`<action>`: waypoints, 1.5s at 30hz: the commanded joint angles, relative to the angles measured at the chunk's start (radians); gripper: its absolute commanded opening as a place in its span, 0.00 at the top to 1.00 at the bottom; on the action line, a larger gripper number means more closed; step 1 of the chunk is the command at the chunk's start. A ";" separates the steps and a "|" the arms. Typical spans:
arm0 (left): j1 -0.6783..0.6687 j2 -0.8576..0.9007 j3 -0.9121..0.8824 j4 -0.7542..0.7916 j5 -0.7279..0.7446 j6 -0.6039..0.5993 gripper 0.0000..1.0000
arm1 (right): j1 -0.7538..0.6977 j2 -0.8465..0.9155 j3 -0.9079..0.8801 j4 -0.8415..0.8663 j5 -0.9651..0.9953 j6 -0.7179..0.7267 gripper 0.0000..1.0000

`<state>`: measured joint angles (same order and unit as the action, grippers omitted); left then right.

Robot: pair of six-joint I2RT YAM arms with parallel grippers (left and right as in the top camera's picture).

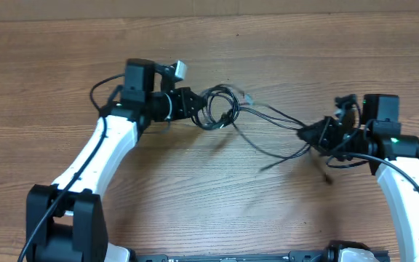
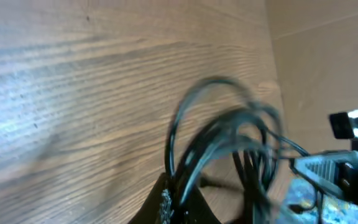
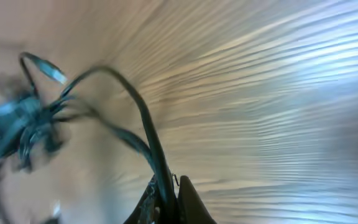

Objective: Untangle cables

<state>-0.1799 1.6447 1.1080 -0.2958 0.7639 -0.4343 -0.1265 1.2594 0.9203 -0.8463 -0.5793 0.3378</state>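
The thin black cables (image 1: pixel 220 109) stretch between the two arms over the middle of the brown wood-grain table (image 1: pixel 268 44). They are coiled in loose loops at the left and thin out into a few strands toward the right (one small pale plug end pokes out near the coil). The left gripper (image 1: pixel 198 110) is clamped on the coiled end and the right gripper (image 1: pixel 303 133) is pinched tight on a strand, with bare wood all around and the table's far edge well apart.

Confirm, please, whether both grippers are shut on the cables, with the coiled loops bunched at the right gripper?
Not quite: the coiled loops are bunched at the left gripper, not the right gripper, as the overhead view shows. Both are shut on the cables.
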 commanded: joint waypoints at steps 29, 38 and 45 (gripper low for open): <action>0.057 -0.076 0.016 0.233 0.220 -0.065 0.96 | 0.002 -0.014 0.033 0.088 -0.174 0.046 0.39; 0.008 -0.076 0.016 0.341 0.131 -0.383 0.96 | 0.245 -0.011 0.033 0.182 -0.190 0.082 0.00; 0.003 -0.076 0.016 0.362 0.196 -0.474 0.96 | 0.433 0.023 0.032 0.299 0.045 0.076 0.04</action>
<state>-0.1707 1.5967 1.1072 0.0566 0.9241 -0.8268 0.2470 1.2610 0.9295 -0.5877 -0.6376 0.4145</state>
